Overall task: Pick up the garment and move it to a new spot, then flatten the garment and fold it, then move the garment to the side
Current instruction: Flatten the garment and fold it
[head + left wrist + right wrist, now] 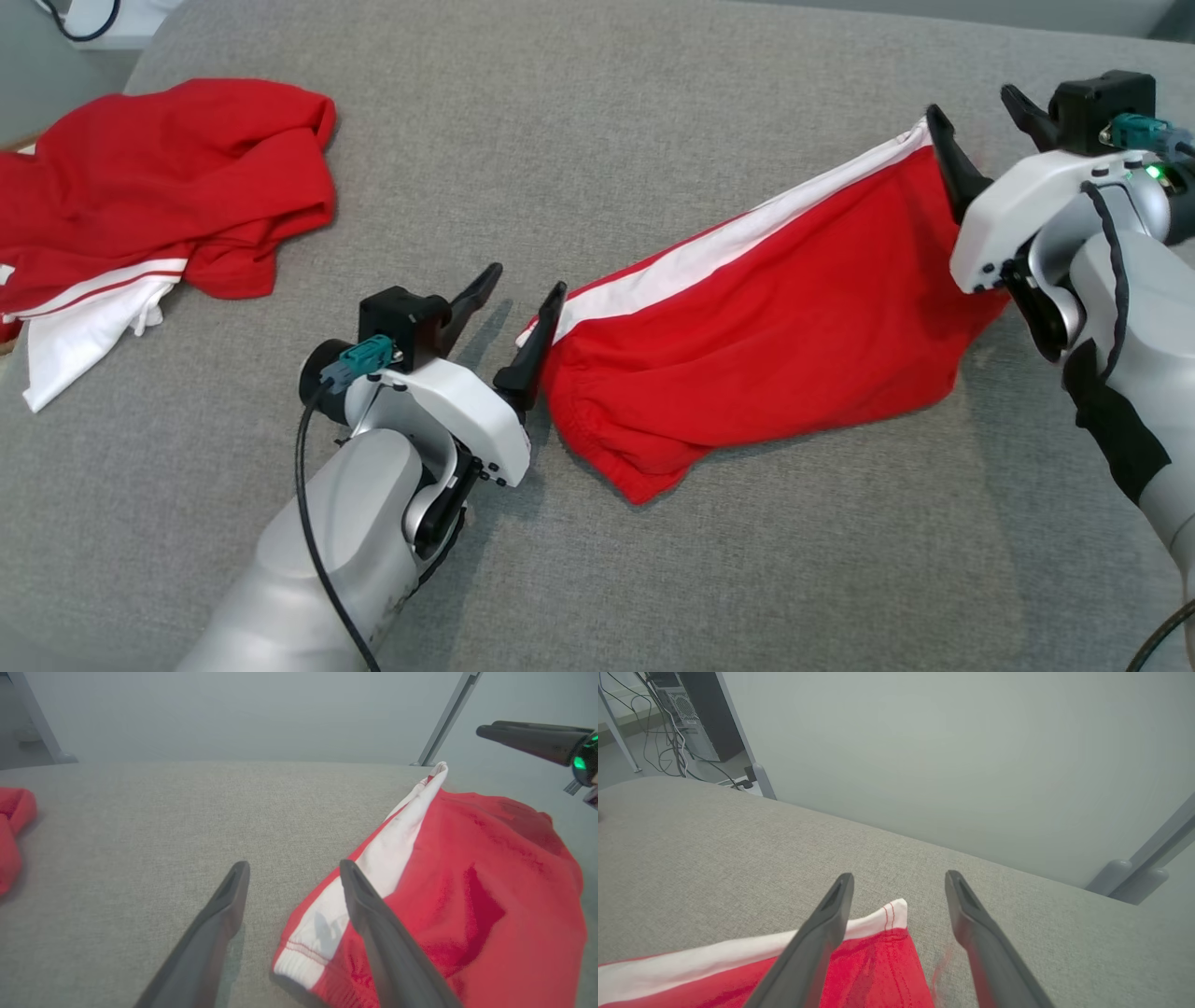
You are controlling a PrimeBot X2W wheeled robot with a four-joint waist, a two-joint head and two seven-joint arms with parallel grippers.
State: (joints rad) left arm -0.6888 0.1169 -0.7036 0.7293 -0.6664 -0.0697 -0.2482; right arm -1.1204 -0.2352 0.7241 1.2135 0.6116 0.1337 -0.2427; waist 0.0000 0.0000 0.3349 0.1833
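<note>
Grey woven cloth covers the wide surface (653, 112) under me. Across its right half lies the red garment (766, 327), shorts I think, though the folds hide the cut. A second red heap (159, 187) sits well apart at the left. The garment looks soft, light and limp, so it should sag and bunch when lifted. I would pinch the hemmed ends of its white stripe (728, 243). My left gripper (527, 280) and right gripper (971, 103) stand spread, one at each end, clamping nothing.
</note>
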